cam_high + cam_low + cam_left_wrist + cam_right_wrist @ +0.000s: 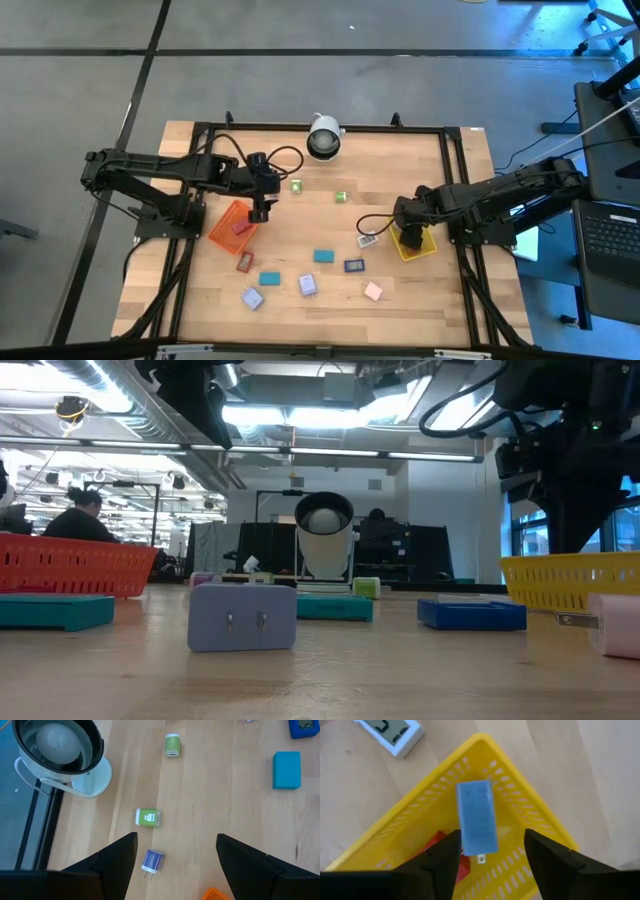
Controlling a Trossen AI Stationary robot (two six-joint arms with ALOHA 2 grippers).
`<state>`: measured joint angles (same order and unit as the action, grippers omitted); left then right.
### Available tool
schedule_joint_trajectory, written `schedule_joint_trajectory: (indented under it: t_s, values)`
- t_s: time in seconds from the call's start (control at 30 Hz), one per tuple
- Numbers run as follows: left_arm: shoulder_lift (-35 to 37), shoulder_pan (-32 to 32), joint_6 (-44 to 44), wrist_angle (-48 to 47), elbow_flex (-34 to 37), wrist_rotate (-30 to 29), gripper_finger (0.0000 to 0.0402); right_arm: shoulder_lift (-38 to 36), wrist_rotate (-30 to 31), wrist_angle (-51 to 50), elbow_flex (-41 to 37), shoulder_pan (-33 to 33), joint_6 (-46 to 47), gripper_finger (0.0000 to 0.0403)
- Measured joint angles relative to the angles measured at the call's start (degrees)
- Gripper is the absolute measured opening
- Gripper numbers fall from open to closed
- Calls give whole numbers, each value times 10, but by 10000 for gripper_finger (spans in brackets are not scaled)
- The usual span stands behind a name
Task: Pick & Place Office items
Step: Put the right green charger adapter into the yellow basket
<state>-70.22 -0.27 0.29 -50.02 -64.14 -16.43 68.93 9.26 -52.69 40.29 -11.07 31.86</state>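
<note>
Office items lie scattered on the wooden table: two green plugs (297, 185) (341, 197), a white-labelled block (366, 241), teal blocks (323, 256) (270, 279), a dark blue one (354, 266), lavender ones (307, 285) and a pink one (373, 291). My left gripper (260, 210) hovers open by the orange tray's (225, 232) far right edge, above a green plug (148, 817) and a lavender plug (152, 861). My right gripper (490, 845) is open over the yellow tray (420, 810). A blue block (477, 817) and a red item (462, 865) sit in that tray.
A white round lamp (323, 137) stands at the table's far edge, in the middle. A black frame runs around the table top. The orange tray holds a red item (241, 228). Bare wood shows between the trays and along the near edge.
</note>
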Motion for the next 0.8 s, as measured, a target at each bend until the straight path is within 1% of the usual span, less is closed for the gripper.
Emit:
schedule_joint_trajectory:
  t_s: [0.17,0.3,0.4,0.53,0.63,0.7,0.73,0.8]
  values:
    - [0,0,-1,0,0,1,267,0,31,0,0,0,-17,238]
    - [0,0,-1,0,0,-3,267,0,37,-10,17,0,-23,240]
    - [0,0,-1,0,0,-9,267,0,55,-34,50,0,-36,240]
    - [0,0,-1,-7,0,-26,267,0,78,-96,115,0,-43,240]
    - [0,0,-2,-20,0,-57,267,0,102,-119,158,0,-53,240]
    - [0,0,-1,-18,0,-101,267,0,127,-114,182,0,-65,240]
    - [0,0,-1,-12,0,-117,267,0,143,-109,191,0,-73,241]
    - [2,-1,6,8,0,-124,267,0,188,-88,205,-1,-90,240]
